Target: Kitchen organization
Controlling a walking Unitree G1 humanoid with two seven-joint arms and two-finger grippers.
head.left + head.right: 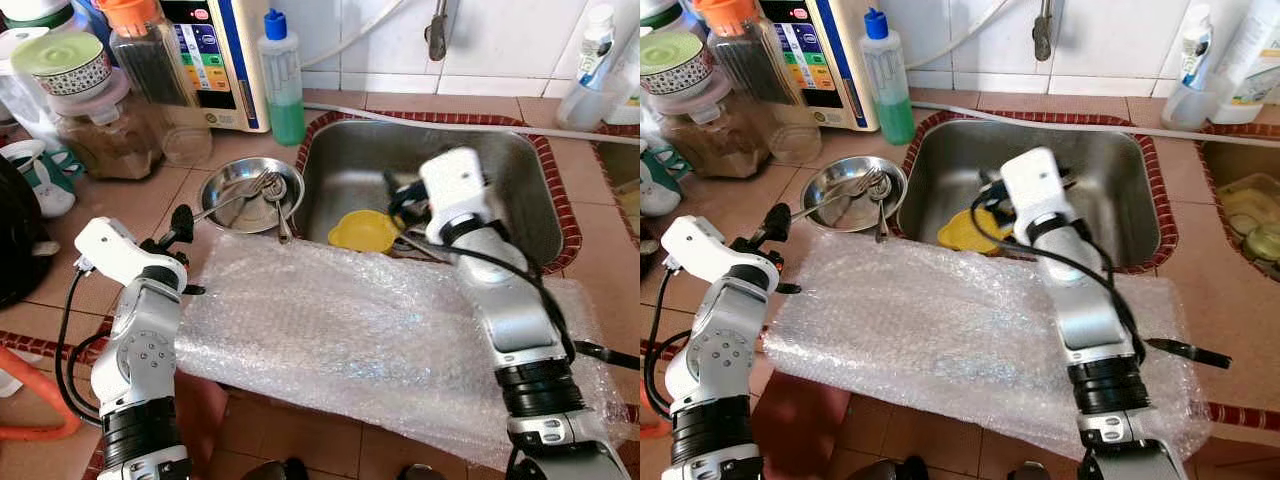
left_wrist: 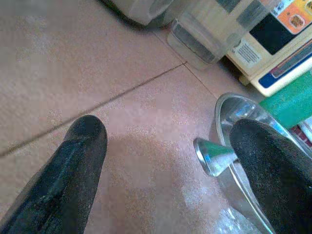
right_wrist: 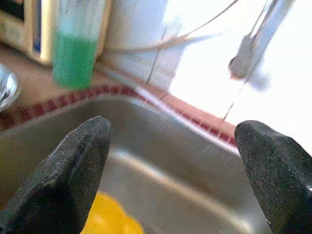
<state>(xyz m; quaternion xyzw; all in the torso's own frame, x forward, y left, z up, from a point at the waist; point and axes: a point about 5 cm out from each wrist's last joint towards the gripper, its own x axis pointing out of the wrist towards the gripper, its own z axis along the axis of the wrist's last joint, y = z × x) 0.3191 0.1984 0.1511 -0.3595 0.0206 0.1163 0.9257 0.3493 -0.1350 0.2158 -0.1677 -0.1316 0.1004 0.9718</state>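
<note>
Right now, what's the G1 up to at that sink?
Both arms are out over the counter, nothing gripped. The right gripper hangs open over the steel sink, just above a yellow bowl. The left gripper is open beside the small metal bowl holding utensils, one finger next to a handle tip. A bubble wrap sheet covers the counter's front.
</note>
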